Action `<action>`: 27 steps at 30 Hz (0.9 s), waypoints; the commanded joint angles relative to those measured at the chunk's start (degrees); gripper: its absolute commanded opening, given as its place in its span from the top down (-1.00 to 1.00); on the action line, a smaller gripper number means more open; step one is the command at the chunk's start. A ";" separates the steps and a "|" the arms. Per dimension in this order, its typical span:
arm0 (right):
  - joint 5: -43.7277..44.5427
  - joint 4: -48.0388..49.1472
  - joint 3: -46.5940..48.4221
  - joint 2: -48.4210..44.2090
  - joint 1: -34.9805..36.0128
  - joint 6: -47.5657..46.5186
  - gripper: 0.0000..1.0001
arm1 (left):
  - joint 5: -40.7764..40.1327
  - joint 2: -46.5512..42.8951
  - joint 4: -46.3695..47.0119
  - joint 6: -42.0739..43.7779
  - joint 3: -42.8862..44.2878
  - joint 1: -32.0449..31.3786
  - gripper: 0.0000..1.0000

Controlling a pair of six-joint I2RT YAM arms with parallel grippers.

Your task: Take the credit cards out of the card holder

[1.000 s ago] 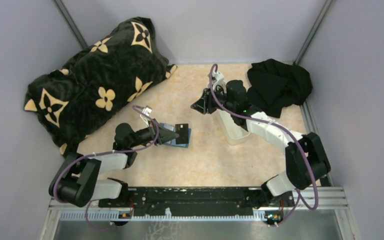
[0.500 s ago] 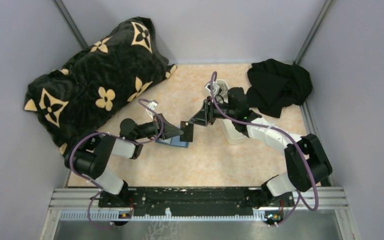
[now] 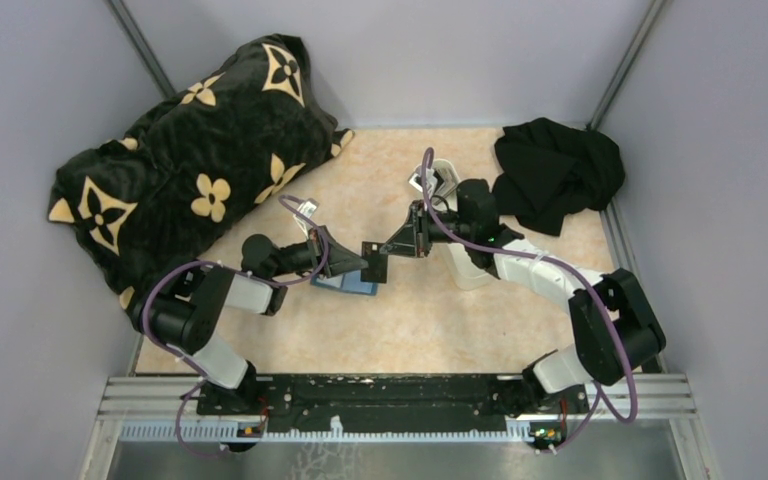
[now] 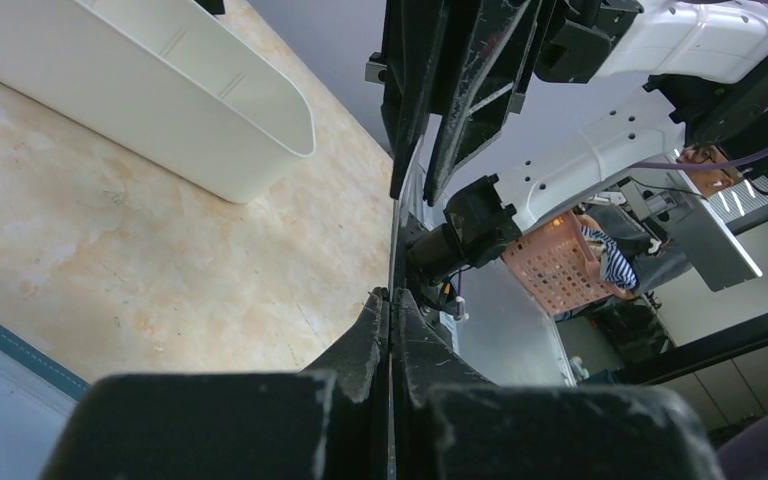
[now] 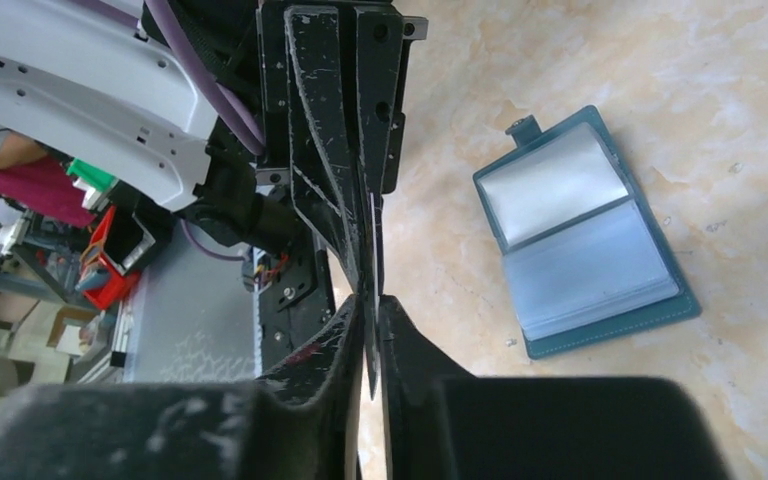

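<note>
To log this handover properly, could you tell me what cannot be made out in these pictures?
Credit card face: edge-on in both wrist views, tiny from above.
Card holder pockets: partly under left gripper from above; cloudy in right wrist view.
White tray inside: right arm covers it from above.

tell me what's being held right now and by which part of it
A dark credit card: the left end effector pinches one edge, the right end effector the opposite edge.
</note>
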 commanded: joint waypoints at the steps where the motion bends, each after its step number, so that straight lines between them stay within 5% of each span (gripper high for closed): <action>1: -1.14 6.17 -0.65 -1.13 0.24 1.22 0.98 | 1.54 0.39 16.37 -1.11 1.27 -0.29 1.00; 3: -0.19 10.99 -2.28 -1.24 0.24 3.66 1.00 | 1.03 0.67 16.44 -1.43 1.03 -0.29 1.00; 6: 0.06 17.10 -3.82 -1.04 0.14 7.35 1.00 | 0.18 1.00 16.20 -1.50 0.37 -0.16 0.69; 12: 5.40 21.51 -3.23 0.87 -2.51 10.31 1.00 | -4.73 -1.37 16.01 -0.17 -4.01 3.58 -0.61; 16: 18.32 15.58 -1.02 0.84 -5.78 6.94 1.00 | -8.69 -6.34 9.72 2.80 -7.10 6.08 -0.69; 23: 44.37 4.69 5.36 0.26 -7.11 -4.43 1.00 | -18.68 -20.85 -20.03 19.52 -9.15 5.96 -0.66; 27: 52.27 3.63 10.78 4.34 -8.39 -10.28 1.00 | -19.12 -22.71 -21.81 20.36 -9.08 5.29 -0.66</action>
